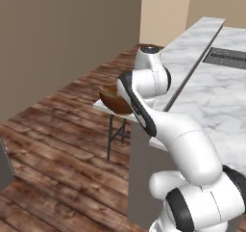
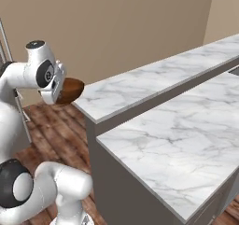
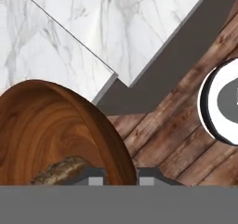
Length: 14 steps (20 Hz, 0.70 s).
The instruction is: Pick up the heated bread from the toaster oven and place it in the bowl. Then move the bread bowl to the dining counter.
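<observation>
My gripper (image 3: 122, 180) is shut on the rim of the bowl (image 3: 51, 135), a dark reddish-brown wooden one. The heated bread (image 3: 60, 169) lies inside it as a brown crusty piece near my fingertips. From the base views the bowl (image 1: 113, 100) (image 2: 71, 90) hangs in the air at the end of my arm, just off the near end of the dining counter (image 1: 190, 53) (image 2: 154, 79). That counter is a raised white marble top on grey sides. The toaster oven is out of view.
A lower marble worktop (image 2: 177, 140) with a dark cooktop (image 1: 226, 58) runs beside the raised top. Dark legs (image 1: 111, 130) stand under the corner of the raised top on the wooden floor (image 1: 57, 144). A beige wall (image 2: 116, 28) lies behind.
</observation>
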{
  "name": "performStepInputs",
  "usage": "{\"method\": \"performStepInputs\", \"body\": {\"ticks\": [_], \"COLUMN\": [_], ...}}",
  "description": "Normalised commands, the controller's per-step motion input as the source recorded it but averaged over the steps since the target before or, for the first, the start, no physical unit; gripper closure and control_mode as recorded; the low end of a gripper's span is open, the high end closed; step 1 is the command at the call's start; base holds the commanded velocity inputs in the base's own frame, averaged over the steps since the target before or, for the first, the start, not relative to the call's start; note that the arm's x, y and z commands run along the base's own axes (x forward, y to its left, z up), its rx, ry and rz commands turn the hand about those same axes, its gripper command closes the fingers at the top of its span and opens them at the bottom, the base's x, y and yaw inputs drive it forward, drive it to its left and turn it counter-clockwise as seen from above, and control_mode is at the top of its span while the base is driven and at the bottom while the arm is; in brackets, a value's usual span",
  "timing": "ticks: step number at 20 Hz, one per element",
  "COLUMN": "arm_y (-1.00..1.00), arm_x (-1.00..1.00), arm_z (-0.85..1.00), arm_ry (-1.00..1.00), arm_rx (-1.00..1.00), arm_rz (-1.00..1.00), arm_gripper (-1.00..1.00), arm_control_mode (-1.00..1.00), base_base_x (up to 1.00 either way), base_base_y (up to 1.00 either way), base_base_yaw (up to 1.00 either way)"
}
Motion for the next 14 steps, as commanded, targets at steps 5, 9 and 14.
{"method": "performStepInputs", "body": {"ticks": [5, 9, 14], "arm_y": [-0.31, -0.49, -0.63], "arm_x": [0.52, 1.00, 1.00], "arm_z": [-0.34, -0.44, -0.30], "arm_ry": [-0.03, -0.11, -0.29], "arm_rx": [0.01, 0.00, -0.01], "arm_rz": [0.00, 0.00, 0.00], "arm_gripper": [1.00, 1.00, 1.00], "arm_control_mode": [-1.00, -1.00, -1.00], "base_base_x": [0.00, 0.00, 0.00], "base_base_y": [0.00, 0.00, 0.00], "base_base_yaw": [0.00, 0.00, 0.00]}}
